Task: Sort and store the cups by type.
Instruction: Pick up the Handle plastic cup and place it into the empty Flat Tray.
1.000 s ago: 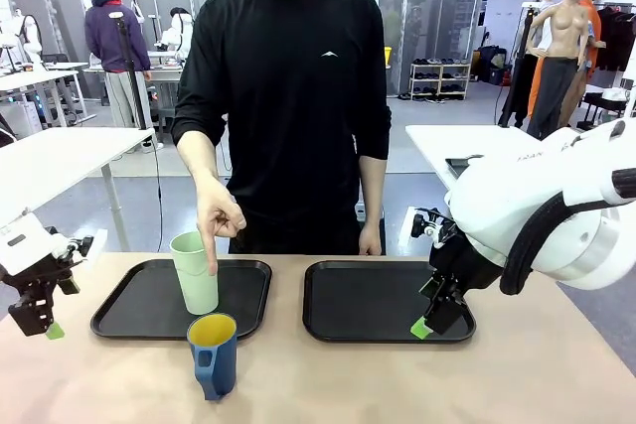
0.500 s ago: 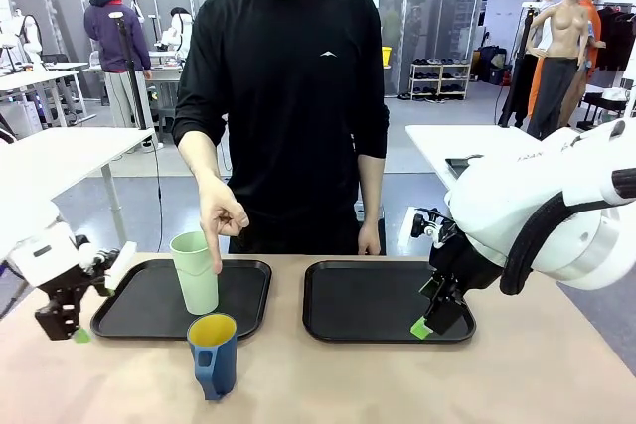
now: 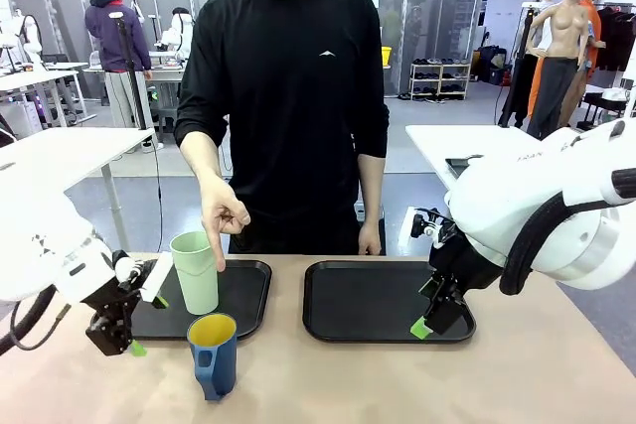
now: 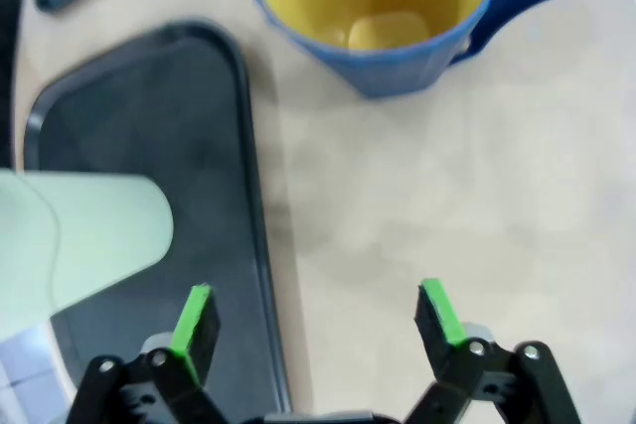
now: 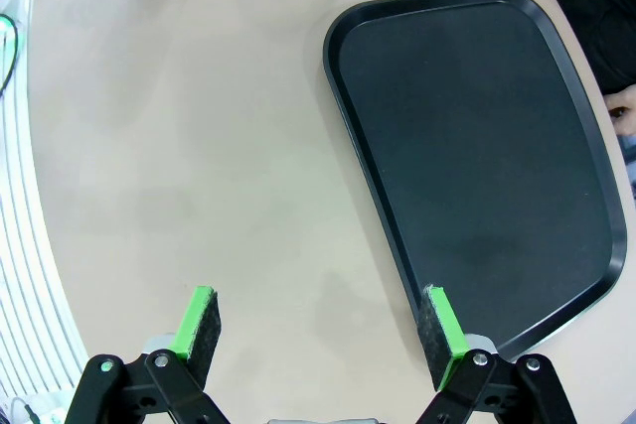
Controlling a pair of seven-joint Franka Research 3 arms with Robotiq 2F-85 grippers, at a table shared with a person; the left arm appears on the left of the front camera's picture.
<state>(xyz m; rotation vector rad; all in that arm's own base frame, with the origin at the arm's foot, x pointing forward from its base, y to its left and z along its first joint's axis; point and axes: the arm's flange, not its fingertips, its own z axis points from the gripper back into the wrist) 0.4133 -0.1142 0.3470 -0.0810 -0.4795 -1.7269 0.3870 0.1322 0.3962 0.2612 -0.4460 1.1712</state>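
A tall mint-green tumbler [image 3: 195, 273] stands upright on the left black tray [image 3: 246, 295]. Just above its rim hangs the person's hand [image 3: 221, 220], one finger pointing down. A dark blue mug with a yellow inside [image 3: 213, 353] stands on the table in front of that tray. My left gripper [image 3: 147, 325] is open, low beside the tray's left front, left of the mug. Its wrist view has the mug [image 4: 383, 17] ahead, the tumbler [image 4: 79, 245] at the left and open fingers [image 4: 318, 320]. My right gripper [image 3: 427, 320] is open over the right tray's front corner, holding nothing [image 5: 320, 330].
The right black tray [image 3: 378, 295] is bare [image 5: 477, 146]. The person stands at the far edge behind both trays, the other hand [image 3: 370, 241] resting at the table edge. Bare tabletop [image 3: 397, 384] spreads in front of the trays.
My left arm has swung in from the far left toward the left tray and the mug, gripper still open. The right arm has stayed put. The person's hand has barely shifted.
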